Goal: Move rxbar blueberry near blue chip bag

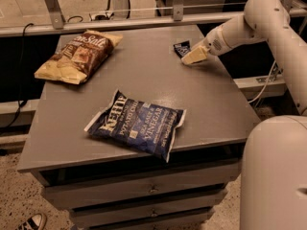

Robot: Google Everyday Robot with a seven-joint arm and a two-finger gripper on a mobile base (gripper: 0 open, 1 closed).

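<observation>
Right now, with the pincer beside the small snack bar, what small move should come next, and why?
Probably finish closing the pincer on the snack bar to get hold of it. The pincer sits at the bar's near edge, the bar lies flat at the table's far right, and the blue chip bag lies well away near the front.

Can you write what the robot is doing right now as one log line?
gripper: at rxbar blueberry, back right | blue chip bag: front centre | bar not yet near bag
</observation>
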